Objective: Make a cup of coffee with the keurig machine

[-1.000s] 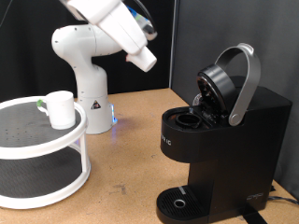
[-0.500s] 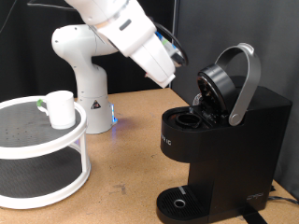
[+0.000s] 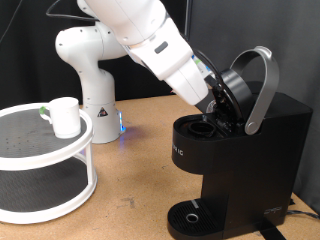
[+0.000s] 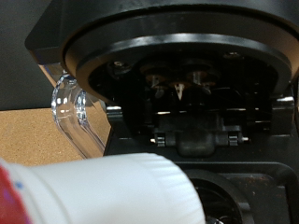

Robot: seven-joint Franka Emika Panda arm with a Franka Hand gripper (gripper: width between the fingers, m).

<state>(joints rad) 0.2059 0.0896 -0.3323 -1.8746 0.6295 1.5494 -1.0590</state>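
Reaching into the open keurig (image 3: 235,140), the tool (image 3: 214,100) sits at the raised lid above the pod chamber; its opening cannot be told. A white pod (image 4: 103,191) fills the wrist view's foreground. The cup (image 3: 64,116) stands on a round white rack (image 3: 45,160) at the exterior view's left, well apart.

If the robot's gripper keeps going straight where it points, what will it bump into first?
Probably the open pod chamber under the raised lid of the boxy black keurig machine. The gripper is already at it, carrying a white pod. Depth is unclear.
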